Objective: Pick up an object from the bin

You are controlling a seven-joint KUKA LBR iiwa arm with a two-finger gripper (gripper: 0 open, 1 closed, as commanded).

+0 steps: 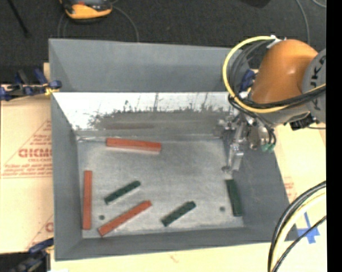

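The pincer (234, 154) hangs low at three o'clock in the grey bin (159, 72); I cannot tell whether it is open or closed. A dark green bar (234, 197) lies just at its six o'clock, along the right wall. Another green bar (178, 213) and a red bar (124, 218) lie toward seven o'clock, well apart from it.

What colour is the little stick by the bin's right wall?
The stick is dark green, seen best in the camera view, near the gripper.

Scuffed matt grey metal bin (159, 103), matt red and green sticks (133, 145)
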